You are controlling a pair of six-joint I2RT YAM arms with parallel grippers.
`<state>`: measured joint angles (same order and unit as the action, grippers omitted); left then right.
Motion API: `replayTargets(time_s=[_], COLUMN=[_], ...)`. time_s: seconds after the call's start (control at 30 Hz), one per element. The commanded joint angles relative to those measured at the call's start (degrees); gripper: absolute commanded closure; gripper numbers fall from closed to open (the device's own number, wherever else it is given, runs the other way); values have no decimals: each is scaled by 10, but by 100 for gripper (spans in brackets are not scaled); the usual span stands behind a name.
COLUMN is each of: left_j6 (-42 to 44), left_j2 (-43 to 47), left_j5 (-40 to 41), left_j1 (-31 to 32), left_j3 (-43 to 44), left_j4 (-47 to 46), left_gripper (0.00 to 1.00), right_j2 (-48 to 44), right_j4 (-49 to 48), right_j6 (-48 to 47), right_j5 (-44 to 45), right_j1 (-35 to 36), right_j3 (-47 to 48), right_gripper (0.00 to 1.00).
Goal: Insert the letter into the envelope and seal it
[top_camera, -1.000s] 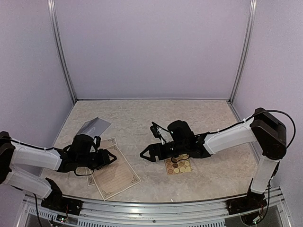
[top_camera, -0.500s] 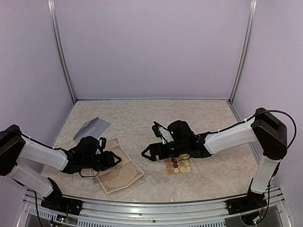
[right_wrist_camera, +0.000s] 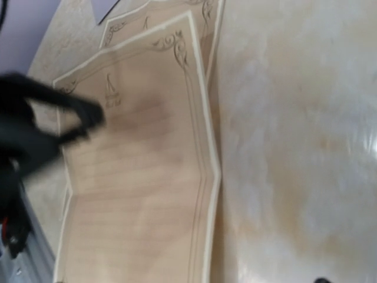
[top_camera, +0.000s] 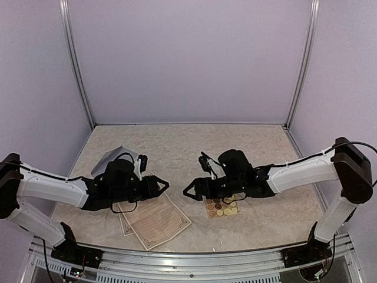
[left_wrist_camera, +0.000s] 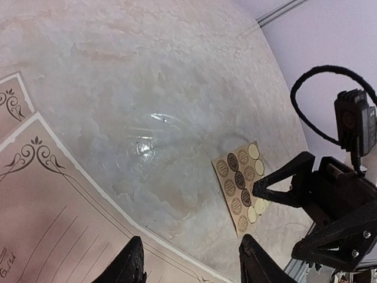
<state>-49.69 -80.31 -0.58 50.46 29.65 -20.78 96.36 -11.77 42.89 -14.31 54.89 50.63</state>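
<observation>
The letter [top_camera: 158, 220], a tan sheet with an ornate border, lies flat at the front left on top of a second similar sheet [top_camera: 125, 224]. The grey envelope [top_camera: 112, 157] lies behind my left arm, partly hidden by it. My left gripper [top_camera: 162, 188] hovers low over the letter's far right edge with its jaws open. In the left wrist view nothing sits between the fingers [left_wrist_camera: 133, 263], and the letter [left_wrist_camera: 41, 206] runs under the left one. Facing it from the right, my right gripper [top_camera: 189, 190] is open and empty. The letter [right_wrist_camera: 141, 177] fills much of the left half of the right wrist view.
A small tan sheet of round stickers [top_camera: 222, 206] lies under my right wrist, also seen as the sticker sheet [left_wrist_camera: 238, 184] in the left wrist view. The two grippers point at each other a short gap apart. Purple walls enclose the marbled table [top_camera: 235, 147].
My left arm has stretched right and away, bringing its gripper toward the middle. The letter has slid and turned a little to the right. My right gripper has drifted slightly right.
</observation>
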Motion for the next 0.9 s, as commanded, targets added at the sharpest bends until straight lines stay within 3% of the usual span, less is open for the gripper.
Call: replayTargets(time_s=[0.0, 0.23, 0.43, 0.6, 0.87], left_j6=[39, 66, 145, 180, 173], left_j2=[43, 111, 156, 134, 102], left_j5=[53, 62, 17, -84, -131], left_j1=[-7, -48, -155, -265, -322], left_j3=[22, 4, 3, -12, -43], left_j4=[82, 145, 206, 206, 190], left_gripper=[48, 44, 33, 26, 21], right_j2=[-30, -20, -16, -11, -14], right_j4=[-8, -45, -43, -41, -35], right_j6=[69, 128, 140, 138, 140], right_j5=[-36, -75, -77, -77, -76], right_j1=[-3, 14, 20, 21, 25], right_j3=[-44, -74, -74, -67, -63], right_gripper=[13, 20, 22, 23, 23])
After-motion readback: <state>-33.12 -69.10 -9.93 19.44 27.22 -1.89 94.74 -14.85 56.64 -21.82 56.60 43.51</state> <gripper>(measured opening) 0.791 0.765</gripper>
